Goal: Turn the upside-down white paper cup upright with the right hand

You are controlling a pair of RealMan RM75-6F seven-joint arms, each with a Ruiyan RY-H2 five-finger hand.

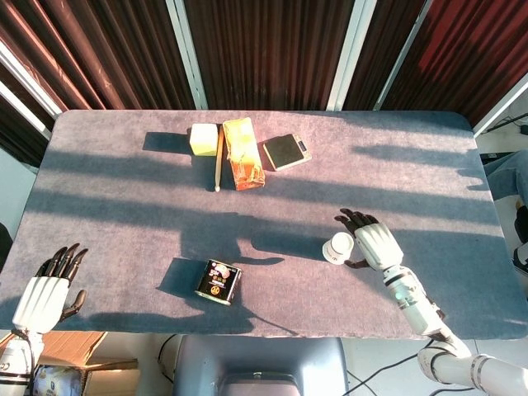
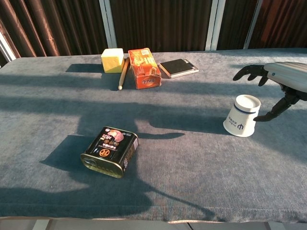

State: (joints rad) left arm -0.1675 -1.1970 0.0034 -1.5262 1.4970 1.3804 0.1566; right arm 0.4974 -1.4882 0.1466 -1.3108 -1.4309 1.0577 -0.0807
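white paper cup (image 1: 337, 247) upside down on the bench (image 1: 124, 210), at 3 o'clock of the tin can (image 1: 218, 282). my right robot hand (image 1: 373, 242) just beside the cup at its 3 o'clock, fingers spread, holding nothing, not touching. my left robot hand (image 1: 45, 289) at 8 o'clock bench edge, fingers apart, empty.
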